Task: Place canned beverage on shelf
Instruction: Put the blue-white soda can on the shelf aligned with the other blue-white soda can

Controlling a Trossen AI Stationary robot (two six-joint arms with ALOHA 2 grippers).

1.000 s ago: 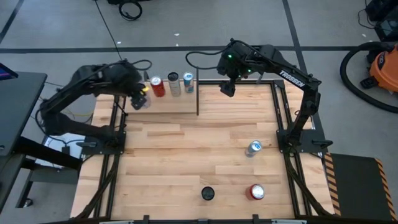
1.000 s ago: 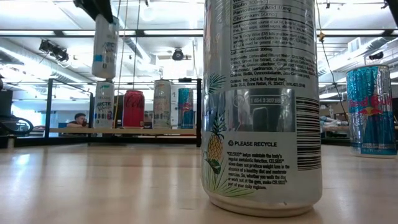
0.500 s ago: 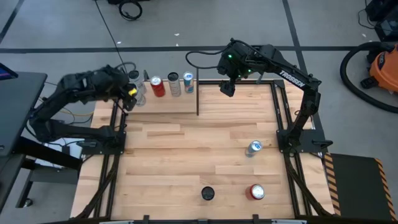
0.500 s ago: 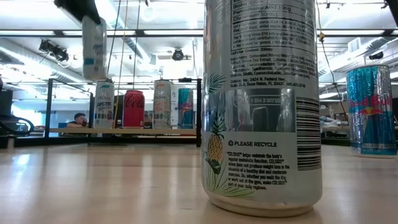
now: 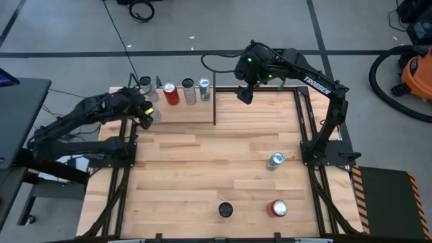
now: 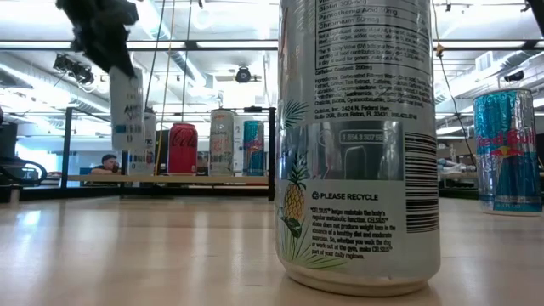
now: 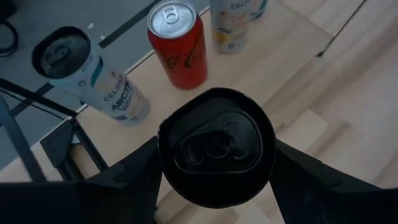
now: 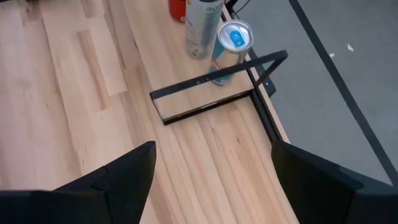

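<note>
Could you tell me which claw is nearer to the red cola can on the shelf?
Left. The left claw holds a can just beside the red cola can; the right claw hovers beyond the shelf's far end.

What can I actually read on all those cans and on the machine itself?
"PLEASE RECYCLE": tall silver pineapple can nearest the low camera; its fine print is too small.
"Red Bull": blue-and-silver can at the right.
"TROSSEN": dark right arm.
"CELSIUS": white can on the pale wood shelf.
Red can: black Coca-Cola script, partly visible.
</note>
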